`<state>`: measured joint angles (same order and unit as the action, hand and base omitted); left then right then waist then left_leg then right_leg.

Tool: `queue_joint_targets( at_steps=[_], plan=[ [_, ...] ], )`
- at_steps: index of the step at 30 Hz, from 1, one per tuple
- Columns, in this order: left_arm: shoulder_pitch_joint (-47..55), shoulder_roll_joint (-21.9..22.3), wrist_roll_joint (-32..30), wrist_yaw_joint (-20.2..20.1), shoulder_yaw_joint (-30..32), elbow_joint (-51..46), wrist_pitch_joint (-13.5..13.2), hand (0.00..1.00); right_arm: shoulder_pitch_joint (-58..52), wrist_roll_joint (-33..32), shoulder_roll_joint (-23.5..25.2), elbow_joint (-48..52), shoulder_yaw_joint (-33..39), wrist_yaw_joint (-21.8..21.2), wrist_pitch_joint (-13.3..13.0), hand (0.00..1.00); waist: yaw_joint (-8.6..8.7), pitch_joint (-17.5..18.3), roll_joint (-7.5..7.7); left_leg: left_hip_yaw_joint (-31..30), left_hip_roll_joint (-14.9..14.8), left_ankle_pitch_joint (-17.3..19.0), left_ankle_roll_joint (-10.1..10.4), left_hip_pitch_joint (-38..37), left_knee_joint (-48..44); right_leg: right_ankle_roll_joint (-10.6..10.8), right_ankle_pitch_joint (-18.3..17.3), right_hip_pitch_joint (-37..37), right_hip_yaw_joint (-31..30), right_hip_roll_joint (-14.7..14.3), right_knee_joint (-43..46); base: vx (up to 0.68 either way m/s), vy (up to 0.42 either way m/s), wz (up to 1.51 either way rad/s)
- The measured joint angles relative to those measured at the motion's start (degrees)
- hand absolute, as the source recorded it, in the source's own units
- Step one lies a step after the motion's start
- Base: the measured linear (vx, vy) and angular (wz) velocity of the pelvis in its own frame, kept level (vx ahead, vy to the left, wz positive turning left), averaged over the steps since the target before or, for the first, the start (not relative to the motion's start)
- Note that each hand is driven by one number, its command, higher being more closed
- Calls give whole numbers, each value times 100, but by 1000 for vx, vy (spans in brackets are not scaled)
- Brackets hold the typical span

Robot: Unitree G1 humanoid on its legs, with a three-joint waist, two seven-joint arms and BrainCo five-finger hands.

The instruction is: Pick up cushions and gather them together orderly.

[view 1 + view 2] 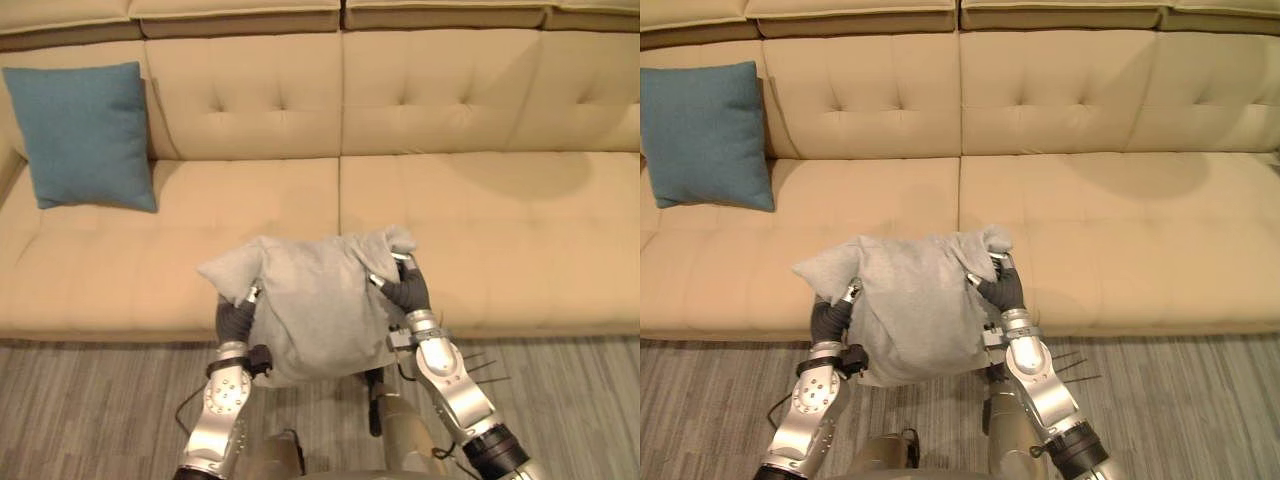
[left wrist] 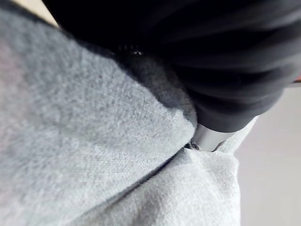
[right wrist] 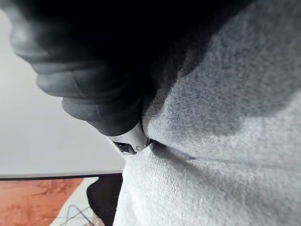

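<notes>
A grey cushion hangs in the air between my two hands, just in front of the sofa's front edge. My left hand grips its left side and my right hand grips its upper right corner, where the cloth bunches up. In the left wrist view the grey cloth is pressed against the hand's dark cover, and in the right wrist view the grey cloth folds in around a finger. A blue cushion leans upright against the backrest at the sofa's far left.
The beige tufted sofa spans the whole width, its seat bare from the middle to the right. Grey striped floor runs along its front edge.
</notes>
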<state>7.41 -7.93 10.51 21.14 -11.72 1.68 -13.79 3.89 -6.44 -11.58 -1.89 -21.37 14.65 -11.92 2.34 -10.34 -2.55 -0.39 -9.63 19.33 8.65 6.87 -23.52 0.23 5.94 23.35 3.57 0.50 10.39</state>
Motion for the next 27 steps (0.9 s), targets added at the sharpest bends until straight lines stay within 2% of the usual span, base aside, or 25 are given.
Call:
queue_joint_targets(
  at_steps=[2, 3, 5, 6, 9, 10, 11, 12, 13, 15, 17, 19, 21, 23, 26, 27],
  plan=[
    [-124, 30, 1, -58, 2, 46, 0, 100, 0, -2, -9, 125, 89, -3, 0, 100, -38, -11, -30, -157, -250, -342, 389, 643, -1426, -167, -141, -163, 122, -232, -13, 437, -193, -6],
    [-145, 66, 3, -174, 3, 135, 0, 100, 5, -21, -18, 128, 140, -3, -1, 100, -93, -9, -32, -79, -390, -651, 370, 920, -2228, -278, -220, -362, 122, -319, -44, 371, -110, -22],
    [-202, 156, 3, -300, -1, 332, 1, 100, -1, -29, -25, 205, 220, -3, -2, 100, -128, -10, -32, 133, -437, -604, 262, 1223, -2984, -389, -301, -661, 74, -365, -106, 317, -21, -28],
    [-265, 199, 3, -364, 0, 405, 20, 100, 2, -32, -22, 369, 279, -2, -12, 100, -153, -10, -32, 393, -435, -475, 41, 1411, -3133, -391, -304, -868, -33, -329, -281, 276, 32, -20],
    [-368, 221, 3, -407, -2, 449, 21, 100, 40, -29, -8, 569, 364, -2, -37, 100, -179, -14, -31, 580, -393, -301, -235, 1645, -2726, -331, -344, -1136, -104, -220, -520, 207, 99, -5],
    [-486, 220, 3, -446, -6, 501, 37, 100, 90, -23, -5, 566, 418, -2, -65, 100, -183, -15, -29, 598, -272, -296, -244, 1635, -1924, -321, -337, -1222, -75, -96, -545, 149, 166, -1],
    [-558, 222, 2, -450, -16, 499, 34, 100, 92, -22, 12, 568, 497, -2, -106, 100, -180, -11, -51, 647, -203, -453, -133, 1499, -958, -220, -354, -1247, -78, -33, -536, 132, 185, -10],
    [-597, 227, 2, -450, -27, 496, 28, 100, 95, -23, 10, 568, 529, -2, -118, 100, -194, -13, -112, 694, -234, -885, -184, 1409, -452, -143, -378, -1275, -106, -58, -538, 123, 229, -22],
    [-709, 186, 1, -448, -61, 495, 20, 100, 95, -22, 96, 550, 622, 1, -115, 100, -193, -9, -215, 699, -231, -1061, -487, 1297, -49, 93, -500, -1323, -220, -115, -539, 107, 256, -11],
    [-890, 151, 0, -437, -59, 493, 26, 100, 108, -18, 300, 560, 722, 2, -113, 100, -183, 6, -127, 807, -27, -1136, -569, 1307, 114, 128, -476, -1170, -310, 84, -492, 84, 244, -1],
    [-1130, 78, -2, -326, -29, 445, 26, 100, 371, 2, 487, 549, 780, 45, -108, 100, -215, 5, -128, 938, 175, -1196, -664, 1307, 284, 144, -465, -1026, -452, 266, -464, 47, 215, -10],
    [-1501, 19, -9, -219, 93, 444, 27, 100, 771, 23, 566, 538, 781, 174, -107, 100, -283, -2, -118, 1012, 251, -1242, -737, 1329, 396, 218, -415, -918, -543, 334, -473, -5, 120, -14],
    [-2053, -234, -156, 56, 113, 450, 27, 100, 1495, 62, 620, 326, 788, 385, -110, 100, -335, -38, -67, 1073, 264, -1303, -776, 1397, 459, 331, -313, -844, -619, 355, -578, -45, 42, -13],
    [-3008, -587, -408, 473, 174, 648, 28, 100, 2619, 274, 638, -167, 865, 720, -130, 100, -342, -148, 5, 1067, 256, -1409, -775, 1594, 470, 344, -236, -646, -661, 333, -594, -86, -19, -6],
    [-4385, -864, -605, 816, 400, 1301, 36, 100, 3892, 460, 657, -800, 1127, 999, -140, 100, -370, -405, 98, 1012, 246, -1578, -764, 1826, 508, 333, -92, -432, -655, 296, -624, -139, -21, 2],
    [-5142, -1012, -800, 1004, 507, 1666, 67, 100, 4530, 553, 678, -1146, 1312, 1179, -144, 100, -366, -565, 156, 976, 233, -1693, -743, 1961, 573, 297, 9, -303, -642, 255, -670, -150, -68, 10]
  ],
)
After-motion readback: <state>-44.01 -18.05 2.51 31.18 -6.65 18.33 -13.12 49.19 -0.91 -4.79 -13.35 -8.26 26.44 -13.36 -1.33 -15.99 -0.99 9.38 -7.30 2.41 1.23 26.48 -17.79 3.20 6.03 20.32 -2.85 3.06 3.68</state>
